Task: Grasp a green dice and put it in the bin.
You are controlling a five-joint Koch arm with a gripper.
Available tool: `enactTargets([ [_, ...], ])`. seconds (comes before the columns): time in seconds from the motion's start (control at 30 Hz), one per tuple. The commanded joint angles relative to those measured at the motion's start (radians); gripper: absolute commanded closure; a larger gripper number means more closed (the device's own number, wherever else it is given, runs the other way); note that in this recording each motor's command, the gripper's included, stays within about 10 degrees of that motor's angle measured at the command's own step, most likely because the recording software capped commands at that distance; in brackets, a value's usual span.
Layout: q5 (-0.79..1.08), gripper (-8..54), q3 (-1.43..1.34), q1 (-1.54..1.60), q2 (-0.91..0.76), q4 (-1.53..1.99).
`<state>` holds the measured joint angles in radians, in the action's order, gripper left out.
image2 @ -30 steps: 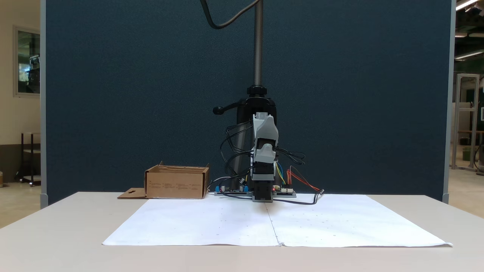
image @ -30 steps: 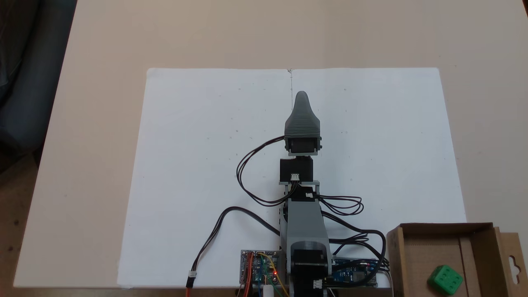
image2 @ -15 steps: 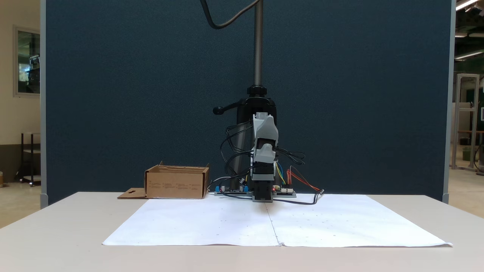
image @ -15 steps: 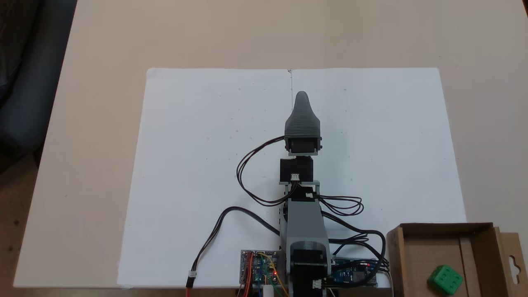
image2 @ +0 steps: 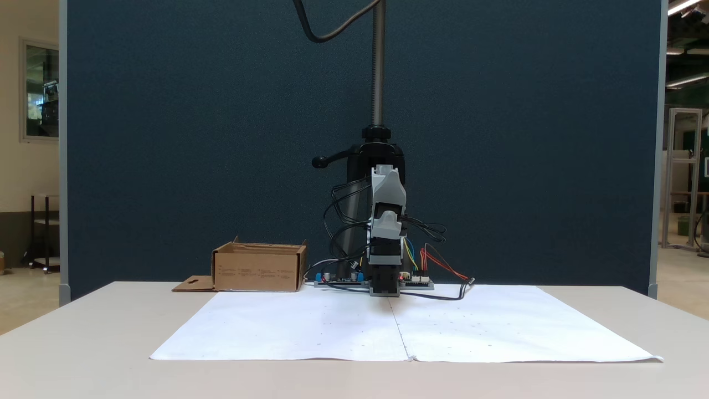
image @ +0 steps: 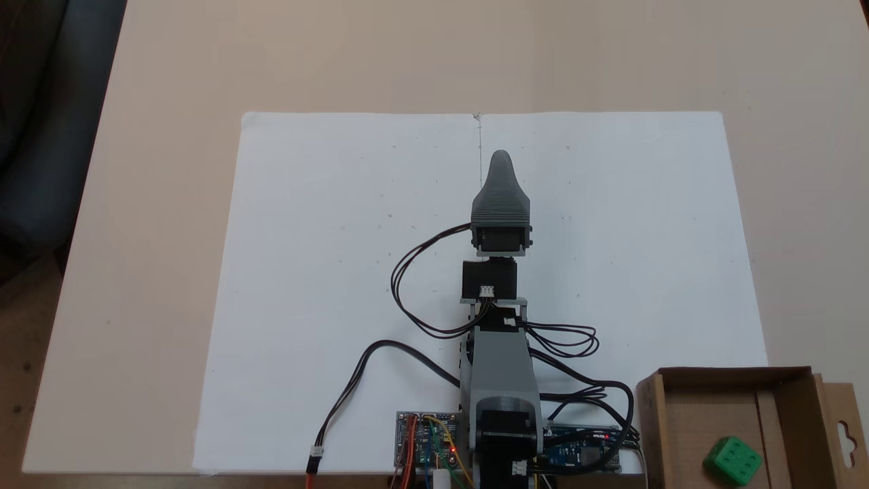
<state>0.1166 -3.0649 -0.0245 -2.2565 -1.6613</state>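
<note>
Where the table point(image: 156, 61) is seen from above in a fixed view, a dark chair-like shape point(image: 34, 122) is seen at the far left edge, off the table. Next, white paper point(image: 326, 224) is spread flat over the middle of the table. A black cable point(image: 353, 387) is looped across the paper down to a small board point(image: 424, 445) with a red light. The arm point(image: 501, 380) is stretched up the middle of the picture, along the line where two sheets meet. The gripper point(image: 501, 159) is pointed away from the base and is held over bare paper. One grey jaw is seen from the top with the other hidden under it, so it cannot be told if the gripper is wide or pinched. Nothing is seen in it. At the bottom right corner, the bin point(image: 794, 407) is set beside the arm's base, partly on the paper. The dice point(image: 732, 461) is found inside the bin, on its floor, well apart from the gripper.

In a fixed view from the front, the bin point(image2: 259, 269) is seen at the left, and the arm point(image2: 386, 233) is folded up in the middle, in front of a blue wall point(image2: 194, 111). A black stand point(image2: 378, 72) is seen behind the arm.
</note>
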Motion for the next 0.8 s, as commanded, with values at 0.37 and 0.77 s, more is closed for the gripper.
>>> enactTargets([
  [0.37, -0.173, 7.4, -0.069, -0.041, -0.114, -0.092],
  [0.77, -0.155, 3.8, -0.069, -0.049, -0.114, -0.094],
])
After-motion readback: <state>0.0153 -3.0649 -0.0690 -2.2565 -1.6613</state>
